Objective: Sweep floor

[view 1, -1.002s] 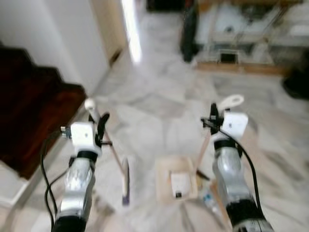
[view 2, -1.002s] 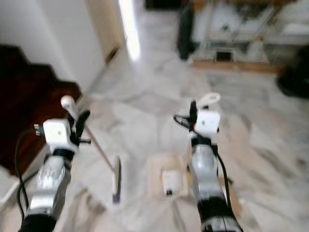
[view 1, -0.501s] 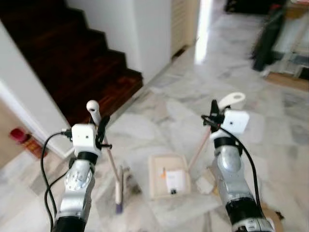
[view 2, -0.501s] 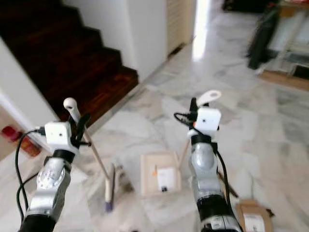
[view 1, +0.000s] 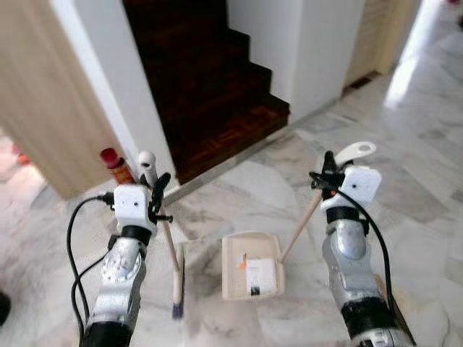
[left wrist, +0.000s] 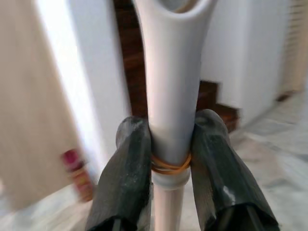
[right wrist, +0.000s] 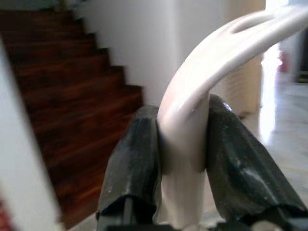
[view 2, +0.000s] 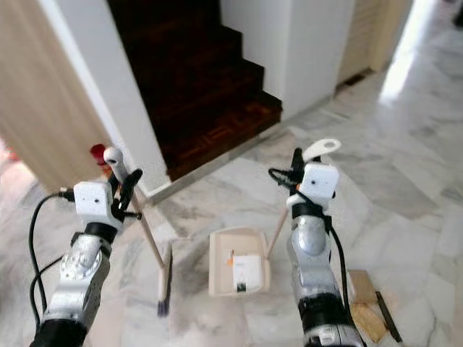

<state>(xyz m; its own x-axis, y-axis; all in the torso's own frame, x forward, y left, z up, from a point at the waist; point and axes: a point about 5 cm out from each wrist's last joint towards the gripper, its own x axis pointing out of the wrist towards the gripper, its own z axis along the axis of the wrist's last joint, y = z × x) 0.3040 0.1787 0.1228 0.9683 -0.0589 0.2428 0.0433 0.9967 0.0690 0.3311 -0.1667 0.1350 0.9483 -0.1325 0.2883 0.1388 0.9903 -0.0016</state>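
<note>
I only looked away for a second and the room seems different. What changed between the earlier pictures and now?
Mostly the view: the robot turned left, so the dark staircase came to the middle, and a red-capped bottle appeared by the wall. Nothing was taken up or let go. The left hand still clamps the broom handle, the right hand still holds the dustpan handle, and the dustpan stays beside the broom head.
</note>
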